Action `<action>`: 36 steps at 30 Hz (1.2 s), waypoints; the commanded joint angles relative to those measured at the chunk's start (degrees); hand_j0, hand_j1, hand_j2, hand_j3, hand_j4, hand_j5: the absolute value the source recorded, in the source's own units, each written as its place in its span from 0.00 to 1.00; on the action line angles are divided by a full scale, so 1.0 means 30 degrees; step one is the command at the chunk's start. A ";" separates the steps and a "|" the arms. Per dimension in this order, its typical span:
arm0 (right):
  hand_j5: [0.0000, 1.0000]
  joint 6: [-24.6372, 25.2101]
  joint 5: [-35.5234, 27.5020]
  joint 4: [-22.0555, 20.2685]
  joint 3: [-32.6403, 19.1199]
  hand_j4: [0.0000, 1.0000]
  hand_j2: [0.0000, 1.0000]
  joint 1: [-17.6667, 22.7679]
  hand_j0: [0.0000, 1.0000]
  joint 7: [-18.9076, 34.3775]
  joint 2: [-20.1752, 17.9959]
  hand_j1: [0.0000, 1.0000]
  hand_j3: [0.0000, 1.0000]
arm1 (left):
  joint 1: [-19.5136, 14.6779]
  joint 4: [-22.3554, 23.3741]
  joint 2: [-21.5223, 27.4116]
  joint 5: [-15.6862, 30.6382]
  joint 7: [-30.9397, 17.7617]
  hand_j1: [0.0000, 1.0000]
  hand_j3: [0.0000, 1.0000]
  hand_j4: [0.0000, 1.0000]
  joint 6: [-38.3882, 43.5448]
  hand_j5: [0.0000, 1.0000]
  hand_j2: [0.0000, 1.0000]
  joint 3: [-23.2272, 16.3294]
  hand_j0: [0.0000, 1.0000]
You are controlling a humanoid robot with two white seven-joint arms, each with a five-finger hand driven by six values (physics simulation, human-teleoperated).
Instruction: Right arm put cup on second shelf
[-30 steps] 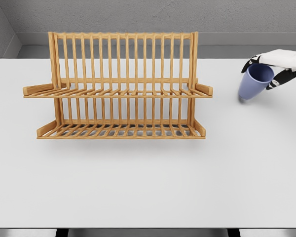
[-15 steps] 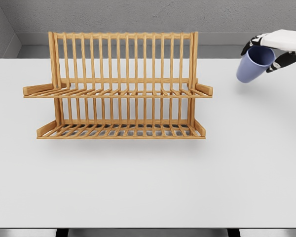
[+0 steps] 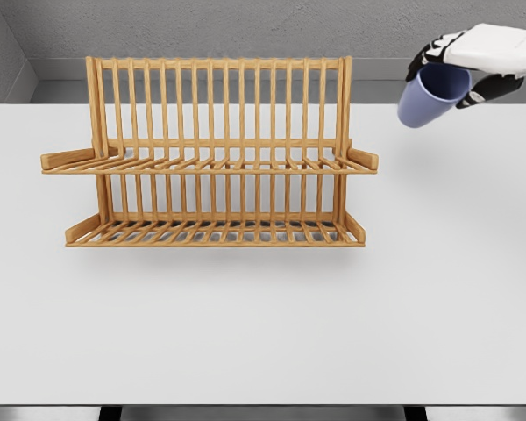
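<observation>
A blue cup [image 3: 430, 96] hangs in the air at the upper right, tilted with its mouth toward the upper right. My right hand [image 3: 454, 63] is shut on its rim, dark fingers wrapped on both sides. The cup is to the right of the wooden two-tier dish rack [image 3: 212, 158] and above the level of its upper shelf [image 3: 202, 166]. The lower shelf [image 3: 215, 233] rests on the white table [image 3: 263, 324]. Both shelves hold nothing. My left arm does not show.
The rack's tall slatted back [image 3: 219, 101] rises behind both shelves. A grey wall [image 3: 245, 26] runs behind the table's far edge.
My right hand has lifted the cup off the table and carried it up and to the left, toward the rack. The rack has not moved.
</observation>
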 commanded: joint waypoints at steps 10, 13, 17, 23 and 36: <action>0.65 0.0067 -0.0163 -0.3742 -0.0018 0.65 0.65 0.0146 0.65 -0.0010 -0.0909 0.65 0.65 | 0.0000 0.0000 0.0001 0.0001 0.0009 1.00 1.00 1.00 -0.0001 1.00 1.00 0.0001 1.00; 0.65 0.0067 -0.0163 -0.4884 0.0011 0.65 0.65 0.0381 0.65 -0.0010 -0.0909 0.65 0.65 | 0.0029 0.0000 0.0001 0.0001 0.0009 1.00 1.00 1.00 -0.0001 1.00 1.00 0.0001 1.00; 0.65 0.0067 -0.0163 -0.6495 0.0011 0.65 0.65 0.0674 0.65 -0.0010 -0.1173 0.65 0.65 | 0.0000 0.0000 0.0001 0.0001 0.0009 1.00 1.00 1.00 -0.0001 1.00 1.00 0.0001 1.00; 0.65 0.0067 -0.0163 -0.7639 0.0040 0.65 0.65 0.0703 0.65 -0.0010 -0.1231 0.65 0.65 | 0.0000 0.0000 0.0001 0.0001 -0.0020 1.00 1.00 1.00 -0.0001 1.00 1.00 0.0001 1.00; 0.65 0.0067 -0.0134 -0.8665 0.0216 0.65 0.65 0.1142 0.65 -0.0010 -0.1026 0.65 0.65 | 0.0000 0.0000 0.0001 0.0001 0.0009 1.00 1.00 1.00 -0.0001 1.00 1.00 0.0001 1.00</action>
